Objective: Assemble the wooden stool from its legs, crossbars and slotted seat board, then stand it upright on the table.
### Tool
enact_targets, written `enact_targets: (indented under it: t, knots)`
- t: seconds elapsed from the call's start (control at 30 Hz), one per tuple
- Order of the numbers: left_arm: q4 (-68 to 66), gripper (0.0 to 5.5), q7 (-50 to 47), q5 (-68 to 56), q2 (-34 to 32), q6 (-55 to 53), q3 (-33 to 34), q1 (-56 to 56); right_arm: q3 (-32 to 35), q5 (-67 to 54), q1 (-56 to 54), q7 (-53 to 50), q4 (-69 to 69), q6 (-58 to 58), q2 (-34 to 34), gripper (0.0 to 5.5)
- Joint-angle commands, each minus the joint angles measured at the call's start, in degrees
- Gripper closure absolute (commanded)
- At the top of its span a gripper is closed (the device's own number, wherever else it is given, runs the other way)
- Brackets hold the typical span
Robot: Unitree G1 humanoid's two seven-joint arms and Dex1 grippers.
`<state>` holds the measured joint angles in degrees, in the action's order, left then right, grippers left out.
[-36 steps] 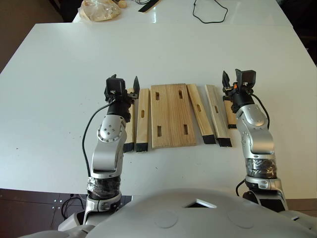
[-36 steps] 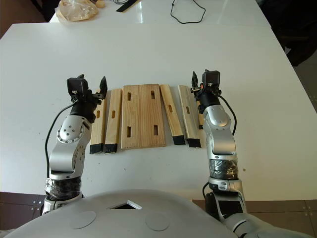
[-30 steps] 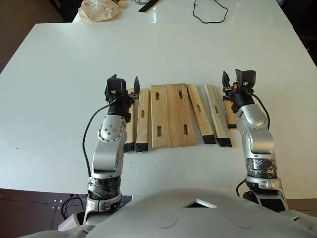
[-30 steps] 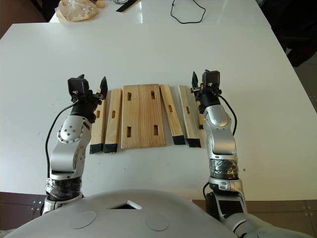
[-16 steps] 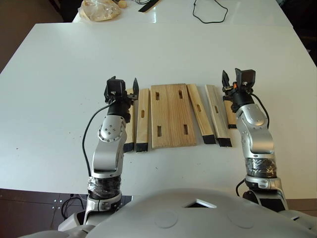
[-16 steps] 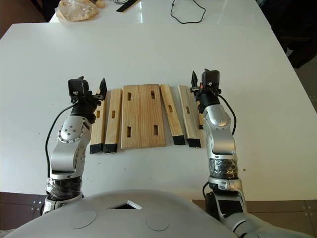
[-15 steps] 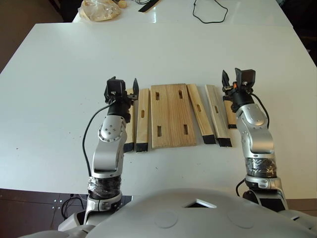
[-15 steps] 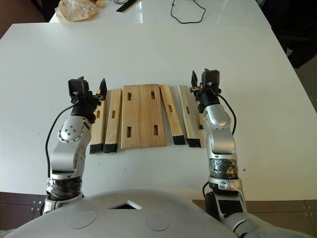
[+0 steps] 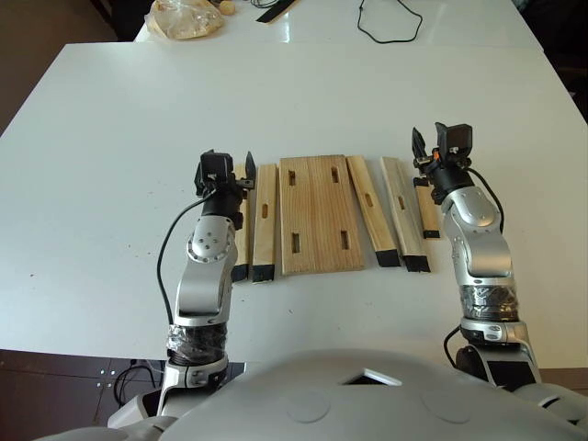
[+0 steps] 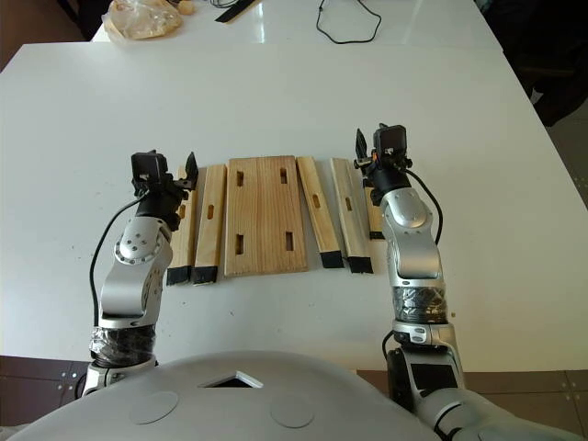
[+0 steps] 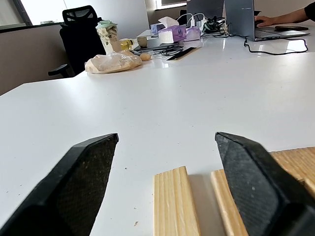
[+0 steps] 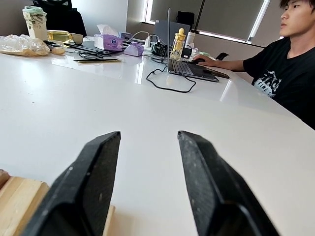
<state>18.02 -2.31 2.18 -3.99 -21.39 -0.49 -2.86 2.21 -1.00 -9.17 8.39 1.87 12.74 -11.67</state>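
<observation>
Left tool (image 9: 227, 166), open, has dipped toward the outermost wooden leg (image 9: 241, 248); right tool (image 9: 429, 141) is open too; nothing grasped yet.

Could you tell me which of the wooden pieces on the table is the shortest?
The crossbar at the row's far right, nearest the right gripper: it stops well short of the neighbouring legs.

Seat board (image 9: 318, 214) lies flat (legs (image 9: 265, 220) flanking).
</observation>
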Motion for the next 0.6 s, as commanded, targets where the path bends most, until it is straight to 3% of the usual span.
enact_targets:
  t: [0.03,0.47,0.6]
  knots:
    - [-1.44,1.82,-0.68,0.97,-0.3,-0.22,1.02,1.11,-0.93,0.82,-0.92,-0.22,-0.14,-0.28,0.36,3.34]
    - [-2.55,1.82,-0.55,2.89,-1.71,-3.42,1.88,2.12,-1.69,1.74,-0.5,-0.99,-0.86,-0.54,1.96,3.34]
    - [5.14,1.82,-1.04,4.14,-1.74,-13.0,1.96,-0.99,-1.14,1.91,0.81,-1.82,0.37,-0.55,2.1,3.34]
